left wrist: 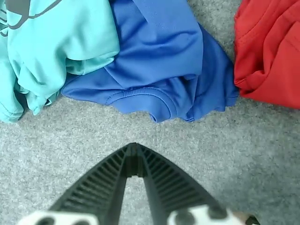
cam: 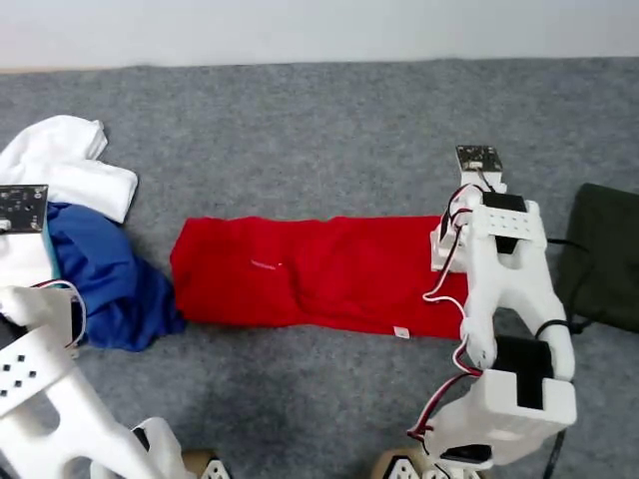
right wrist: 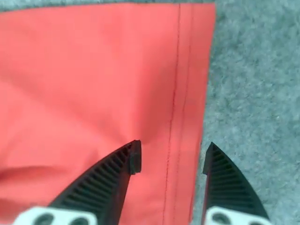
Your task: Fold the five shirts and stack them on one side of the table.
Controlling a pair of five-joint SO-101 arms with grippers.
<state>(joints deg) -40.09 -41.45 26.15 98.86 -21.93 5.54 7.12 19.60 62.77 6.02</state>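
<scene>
Right claw (right wrist: pixel 172 158) wide astride red shirt (right wrist: pixel 84 70) hem (right wrist: pixel 183 93)

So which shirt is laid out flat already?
The red shirt, spread smooth in a long strip; the blue shirt and white shirt lie crumpled.

The bench (cam: pixel 319 120) is covered in a coarse grey felt-like cloth, nubbly and matt, and the red shirt (cam: pixel 300 274) on it is a smooth matt knit with a double row of stitching at its hem. The blue shirt (left wrist: pixel 159 56) and teal shirt (left wrist: pixel 56 42) are thin, slick cloth with a faint sheen on the folds, while the white shirt (cam: pixel 65 165) and dark green shirt (cam: pixel 604 254) look dull and soft. The right arm (cam: pixel 509 289) has a smooth white plastic shell, and the fingers (right wrist: pixel 110 180) of the right gripper (right wrist: pixel 171 154) are matt black plastic, ribbed on their inner faces.
</scene>
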